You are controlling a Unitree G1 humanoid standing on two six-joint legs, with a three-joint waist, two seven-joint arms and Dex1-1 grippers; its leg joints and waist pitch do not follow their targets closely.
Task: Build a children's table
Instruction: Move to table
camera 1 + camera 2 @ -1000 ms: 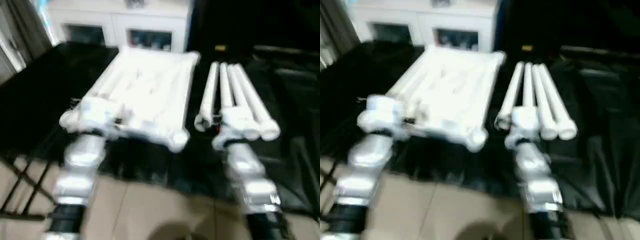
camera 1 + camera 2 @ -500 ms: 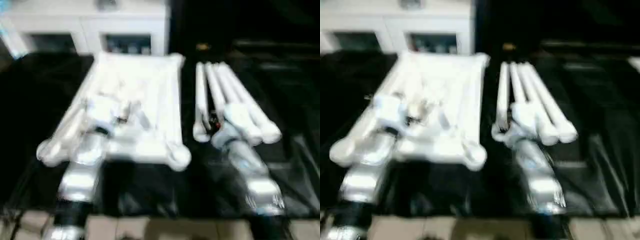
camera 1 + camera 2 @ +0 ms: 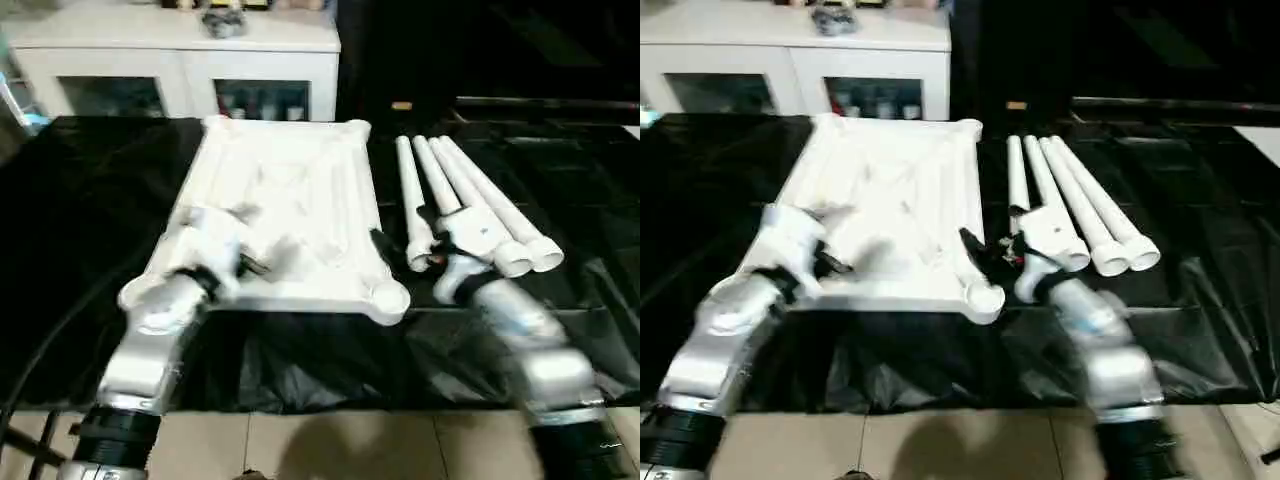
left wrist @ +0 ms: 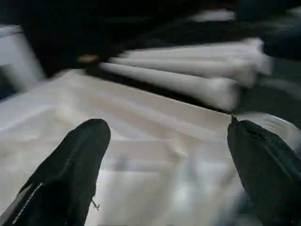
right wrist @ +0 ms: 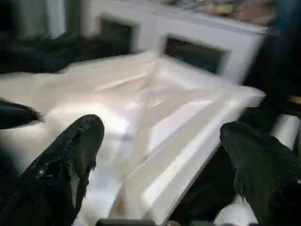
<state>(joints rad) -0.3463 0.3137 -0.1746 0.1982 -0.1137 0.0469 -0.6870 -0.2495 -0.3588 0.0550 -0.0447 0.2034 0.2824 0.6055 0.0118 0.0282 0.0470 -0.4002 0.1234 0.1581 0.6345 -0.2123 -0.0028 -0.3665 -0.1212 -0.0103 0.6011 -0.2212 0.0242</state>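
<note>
The white rimmed tabletop lies underside up on a black cloth, its round corner sockets showing. Several white tube legs lie side by side to its right. My left gripper hovers over the tabletop's near left part; in the left wrist view its fingers stand wide apart, open and empty. My right gripper is in the gap between the tabletop's near right corner socket and the legs' near ends, pointing toward the tabletop. Its fingers are open with nothing between them.
A black cloth covers the low work surface, hanging in folds at the near edge. A white cabinet with glass doors stands behind it. Tiled floor shows in front.
The camera has shifted. My left arm has reached forward over the tabletop's near left part. My right gripper has turned from the legs' ends toward the tabletop's near right corner. Both stay open.
</note>
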